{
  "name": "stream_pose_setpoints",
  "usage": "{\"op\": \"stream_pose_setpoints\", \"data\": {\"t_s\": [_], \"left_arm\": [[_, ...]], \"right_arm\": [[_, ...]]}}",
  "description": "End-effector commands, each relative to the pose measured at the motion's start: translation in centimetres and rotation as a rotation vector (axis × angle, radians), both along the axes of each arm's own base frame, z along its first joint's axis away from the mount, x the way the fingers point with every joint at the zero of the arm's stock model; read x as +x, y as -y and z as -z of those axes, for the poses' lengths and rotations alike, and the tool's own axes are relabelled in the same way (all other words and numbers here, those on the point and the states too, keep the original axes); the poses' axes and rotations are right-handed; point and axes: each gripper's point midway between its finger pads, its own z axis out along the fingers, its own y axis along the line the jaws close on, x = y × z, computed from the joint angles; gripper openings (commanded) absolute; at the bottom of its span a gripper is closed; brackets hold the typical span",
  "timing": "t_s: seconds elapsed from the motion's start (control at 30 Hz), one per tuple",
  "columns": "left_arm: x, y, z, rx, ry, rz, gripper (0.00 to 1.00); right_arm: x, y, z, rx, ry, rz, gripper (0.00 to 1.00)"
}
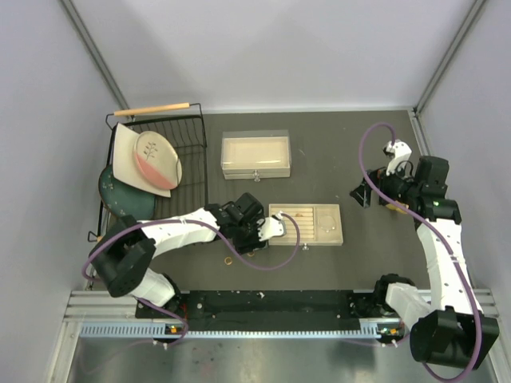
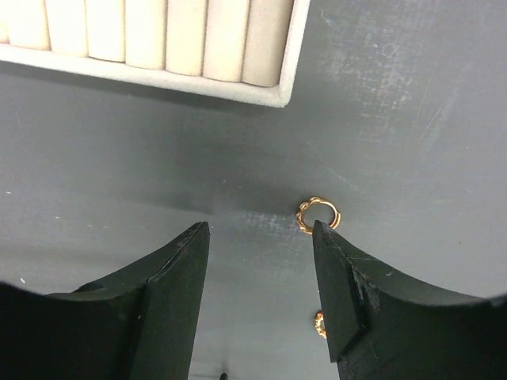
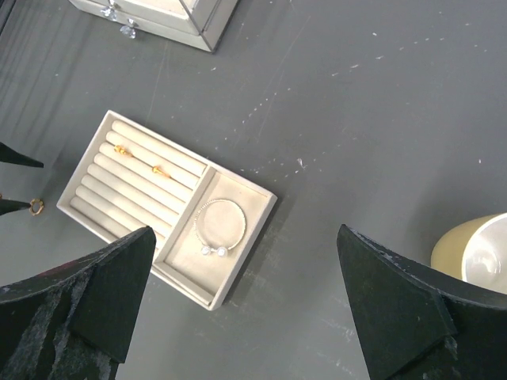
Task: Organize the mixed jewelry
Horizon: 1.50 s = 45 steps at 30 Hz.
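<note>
The beige slotted tray (image 1: 335,237) lies mid-table. In the right wrist view two gold rings (image 3: 120,149) (image 3: 158,169) sit in its slots (image 3: 95,207) and the silver bracelet (image 3: 220,226) lies in its square compartment. My left gripper (image 1: 265,233) is open and low over the table by the tray's near left corner (image 2: 277,95). A gold ring (image 2: 318,214) lies on the table just beyond its right fingertip (image 2: 325,237), untouched. A second ring (image 2: 319,324) is half hidden behind that finger. Two rings show on the table in the top view. My right gripper (image 1: 361,194) is open, empty and high (image 3: 245,237).
A closed beige box (image 1: 255,154) stands behind the tray. A black dish rack (image 1: 192,136) with plates is at the far left, a wooden stick (image 1: 152,108) behind it. A yellow cup (image 3: 475,253) stands by the right gripper.
</note>
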Motion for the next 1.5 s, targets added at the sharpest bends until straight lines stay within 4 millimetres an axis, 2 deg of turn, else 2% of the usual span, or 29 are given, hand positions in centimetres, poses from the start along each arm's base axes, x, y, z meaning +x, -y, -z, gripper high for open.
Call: {"op": "stream_pose_setpoints", "data": {"t_s": [0.0,0.5,0.73,0.77,0.87,0.93,1.07,1.27,1.37,1.47], "left_arm": [[0.2,0.8,0.2,-0.024,0.015,0.020,0.60],[0.1,1.0,1.1,-0.006,0.005,0.028,0.54],[-0.4,0.5,2.0,0.020,-0.010,0.037,0.35],[-0.5,0.4,2.1,0.026,-0.009,0.038,0.27],[-0.5,0.3,2.3,0.033,-0.012,0.035,0.12],[-0.5,0.3,2.2,0.029,-0.011,0.026,0.11],[0.0,0.9,1.3,0.001,0.008,0.007,0.00],[0.7,1.6,0.0,-0.031,0.035,-0.003,0.00],[1.2,1.9,-1.2,-0.053,0.064,-0.017,0.00],[2.1,2.5,-3.1,-0.094,0.111,-0.034,0.00]], "right_arm": [[0.4,0.2,-0.5,-0.005,0.029,-0.011,0.99],[0.3,0.3,-0.4,-0.008,0.025,-0.010,0.99],[0.4,0.3,-0.4,-0.010,0.027,-0.009,0.99],[0.4,0.3,-0.4,-0.010,0.025,-0.008,0.99],[0.3,0.3,-0.3,-0.010,0.024,-0.008,0.99],[0.4,0.4,-0.4,-0.011,0.027,-0.006,0.99],[0.5,0.4,-0.2,-0.012,0.019,-0.004,0.98],[0.6,0.5,-0.1,-0.012,0.011,-0.001,0.99],[0.6,0.5,-0.1,-0.012,0.012,0.001,0.99],[0.6,0.3,-0.4,-0.006,0.016,-0.003,0.99]]}}
